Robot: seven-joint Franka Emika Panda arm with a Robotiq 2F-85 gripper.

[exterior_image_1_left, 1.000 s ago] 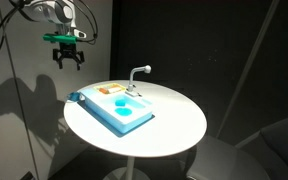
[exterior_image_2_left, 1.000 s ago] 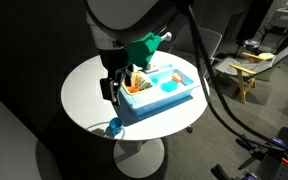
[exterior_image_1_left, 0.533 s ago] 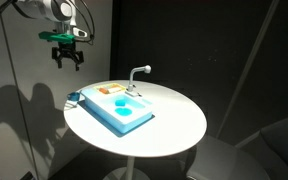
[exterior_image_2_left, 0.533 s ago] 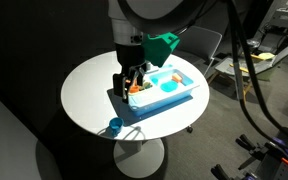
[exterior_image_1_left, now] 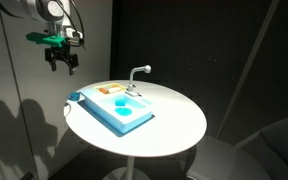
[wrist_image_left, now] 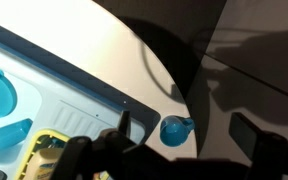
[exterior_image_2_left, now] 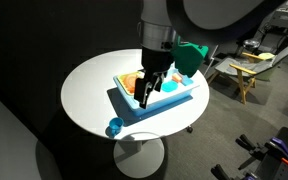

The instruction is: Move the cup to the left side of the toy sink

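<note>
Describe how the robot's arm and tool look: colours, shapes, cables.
The arm has thick, rounded white-grey links. A green block sits at the wrist. The tool below is black, with two slender dark fingers. Thin black cables loop beside the wrist. No markings are readable.

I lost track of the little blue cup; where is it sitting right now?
In an exterior view the cup sits on the round table right at its near edge, just off a corner of the toy sink, apart from it.
</note>
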